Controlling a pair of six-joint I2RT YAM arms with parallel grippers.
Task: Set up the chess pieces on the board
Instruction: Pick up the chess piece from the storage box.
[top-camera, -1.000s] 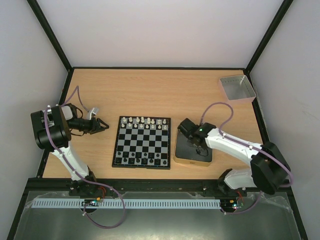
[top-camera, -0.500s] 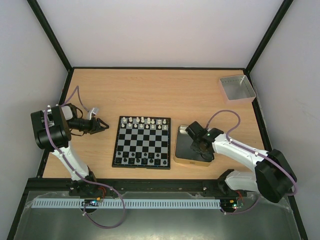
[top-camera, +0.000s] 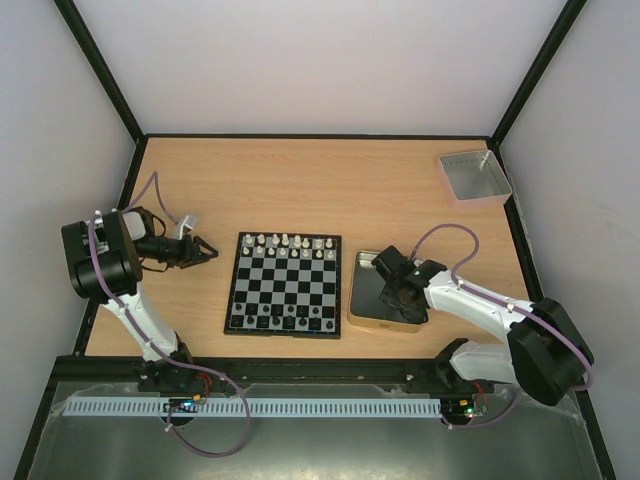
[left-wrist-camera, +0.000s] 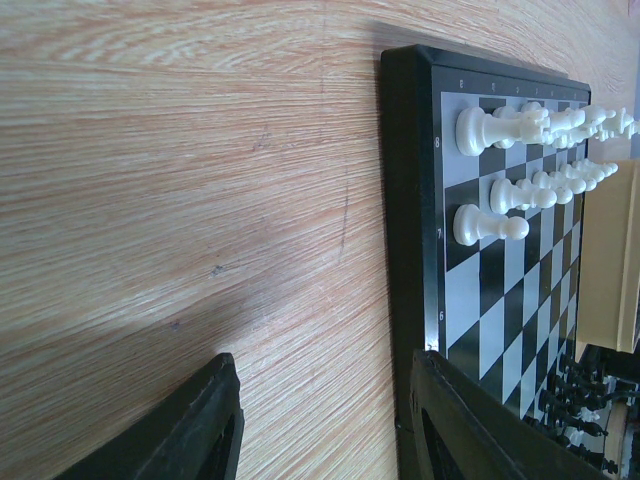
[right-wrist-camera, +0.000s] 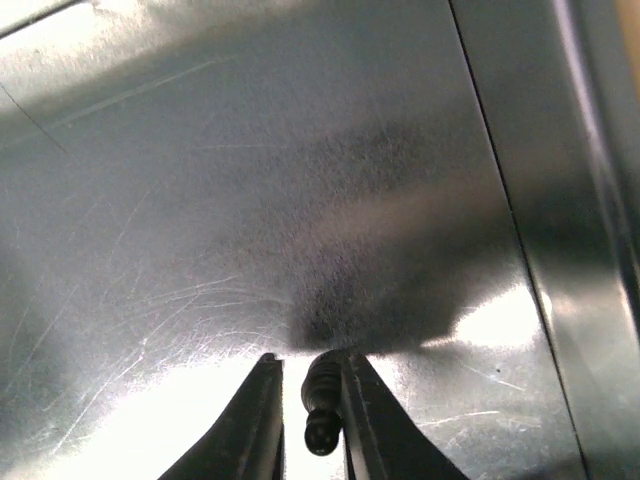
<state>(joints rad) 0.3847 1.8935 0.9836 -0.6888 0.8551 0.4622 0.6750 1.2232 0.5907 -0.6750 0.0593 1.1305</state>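
Observation:
The board (top-camera: 284, 285) lies mid-table, with white chess pieces (top-camera: 290, 243) along its far rows and black ones (top-camera: 285, 318) along its near rows. My right gripper (top-camera: 396, 288) reaches down into the gold-rimmed tin (top-camera: 385, 325). In the right wrist view its fingers (right-wrist-camera: 308, 365) are nearly closed around one black piece (right-wrist-camera: 322, 400). The piece rests against the right finger, and a thin gap shows on the left. My left gripper (top-camera: 205, 252) is open and empty just left of the board. In its wrist view (left-wrist-camera: 325, 370) the board's border (left-wrist-camera: 405, 200) and white pieces (left-wrist-camera: 520, 190) show.
A grey square tray (top-camera: 474, 176) sits at the far right corner. The tin's floor (right-wrist-camera: 250, 180) is bare scratched metal around the fingers, with its wall (right-wrist-camera: 590, 200) to the right. Black frame rails edge the table.
My right gripper has moved from the tin's far left part down and right into the tin, then shifted slightly. The left arm has not moved.

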